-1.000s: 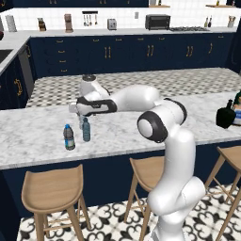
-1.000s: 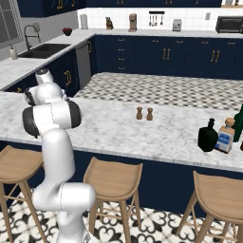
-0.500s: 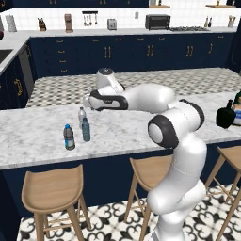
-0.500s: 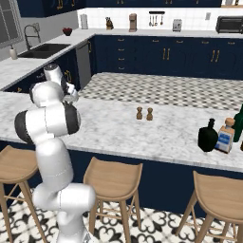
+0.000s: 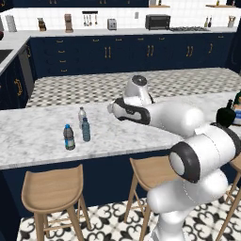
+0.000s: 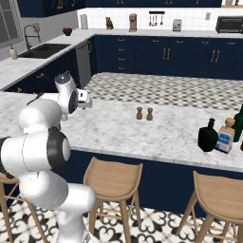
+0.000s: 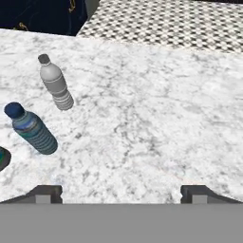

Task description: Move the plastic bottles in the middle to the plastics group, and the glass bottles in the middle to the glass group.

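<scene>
Tool [image 7: 121, 192] empty, jaws spread wide, above bare marble tabletop [image 7: 156, 123]. All-blue bottle [image 5: 86, 130] stands upright just beside the grey-capped [image 5: 82, 116] and dark-labelled [image 5: 69, 137] plastics. Black bulbous bottle [image 6: 208, 136] and square labelled bottle [image 6: 225, 136] sit side by side, at the far end. Judgement: swing across high; approach the squat bottle's narrow neck squarely, avoiding its touching neighbour.

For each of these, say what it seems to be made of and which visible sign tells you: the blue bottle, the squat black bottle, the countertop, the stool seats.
Blue bottle: probably plastic; translucent blue, ribbed body.
Squat black bottle: looks like glass; glossy black, bulbous with a narrow neck, though glazed ceramic is possible.
Countertop: marble or similar stone; white with grey veining, polished.
Stool seats: wood; warm tan, matte.
</scene>
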Available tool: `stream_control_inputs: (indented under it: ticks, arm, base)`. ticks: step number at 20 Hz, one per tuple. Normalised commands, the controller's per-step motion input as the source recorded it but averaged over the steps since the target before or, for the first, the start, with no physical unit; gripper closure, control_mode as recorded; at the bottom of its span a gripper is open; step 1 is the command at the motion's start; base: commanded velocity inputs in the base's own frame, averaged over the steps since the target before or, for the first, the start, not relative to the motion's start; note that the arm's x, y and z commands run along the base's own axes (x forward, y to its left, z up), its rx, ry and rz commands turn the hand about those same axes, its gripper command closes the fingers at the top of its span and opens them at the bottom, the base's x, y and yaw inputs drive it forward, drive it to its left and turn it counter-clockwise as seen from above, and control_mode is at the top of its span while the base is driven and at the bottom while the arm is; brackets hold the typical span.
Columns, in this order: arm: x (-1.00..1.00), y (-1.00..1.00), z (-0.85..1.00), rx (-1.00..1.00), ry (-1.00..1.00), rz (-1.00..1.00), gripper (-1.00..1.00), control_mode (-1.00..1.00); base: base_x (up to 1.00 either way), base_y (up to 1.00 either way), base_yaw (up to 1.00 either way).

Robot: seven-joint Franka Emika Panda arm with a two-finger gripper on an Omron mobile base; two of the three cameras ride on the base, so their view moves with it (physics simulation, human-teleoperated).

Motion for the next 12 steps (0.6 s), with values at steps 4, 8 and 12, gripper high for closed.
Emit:
stream_control_inputs:
  ticks: [4, 8, 12]
  arm:
    - [-1.00, -0.63, 0.07, -0.01, -0.23, 0.10, -1.00, -1.00]
    - [-0.97, -0.44, 0.20, -0.07, -0.17, 0.13, -1.00, -1.00]
    - [-0.84, -0.34, 0.38, -0.04, -0.03, 0.09, -1.00, -1.00]
  base:
    - [0.00, 0.00, 0.00]
    - [0.00, 0.00, 0.00]
    - [0.00, 0.00, 0.00]
